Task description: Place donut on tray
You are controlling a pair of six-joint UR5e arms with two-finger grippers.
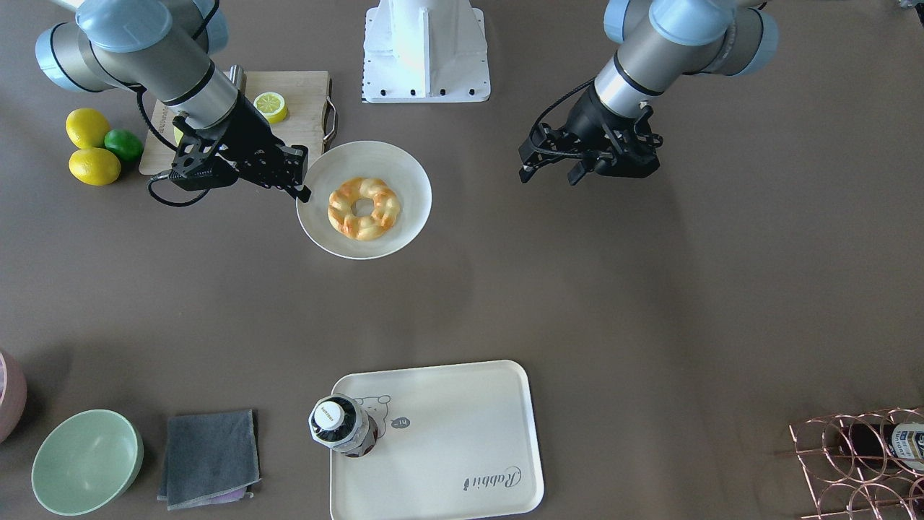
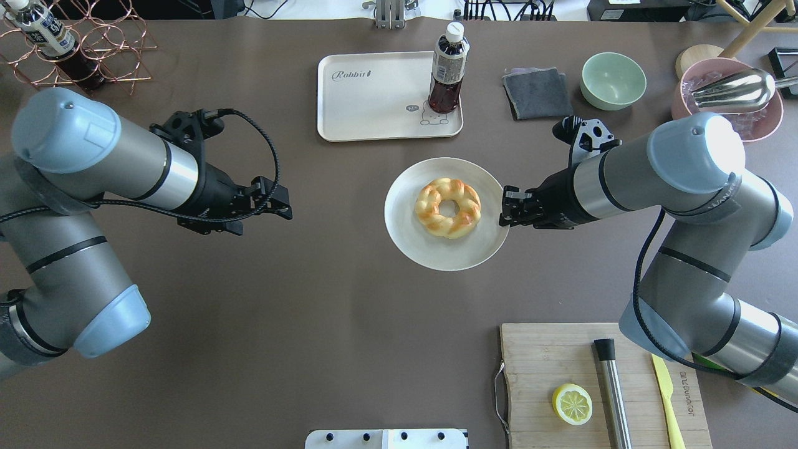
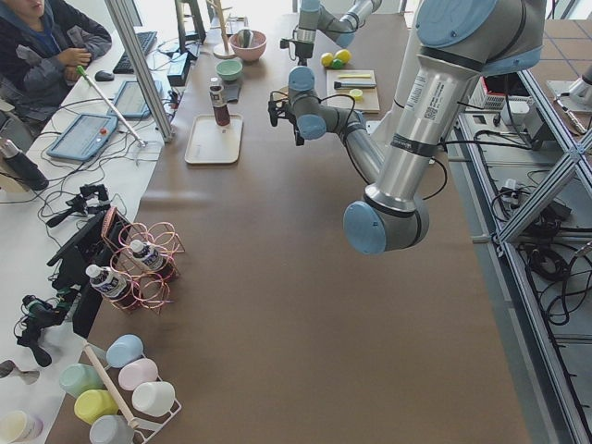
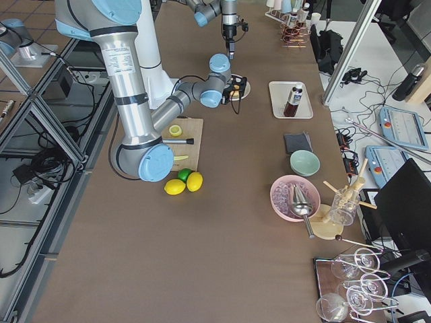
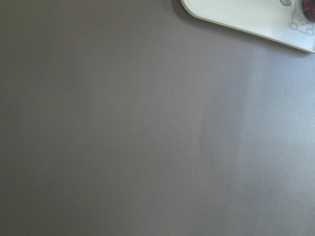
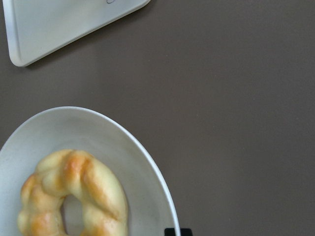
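The donut [image 1: 363, 207], a twisted golden ring, lies on a round white plate [image 1: 404, 173] at mid-table. It also shows in the overhead view [image 2: 447, 207] and the right wrist view [image 6: 74, 191]. The cream tray [image 1: 447, 448] with "Rabbit" script [image 2: 374, 93] lies at the far edge, beyond the plate. Its corner shows in both wrist views [image 5: 246, 14] [image 6: 59, 24]. My right gripper [image 1: 303, 173] [image 2: 504, 207] is closed on the plate's rim, beside the donut. My left gripper [image 1: 548, 178] [image 2: 285, 201] is open and empty over bare table, well away from the plate.
A dark drink bottle [image 2: 446, 75] stands on the tray's corner by the bear print. A grey cloth [image 2: 537, 93] and a green bowl [image 2: 613, 80] lie beside the tray. A cutting board [image 2: 548, 362] with a lemon slice [image 2: 572, 404] is near my right arm. A wire rack [image 2: 93, 56] stands at the far left.
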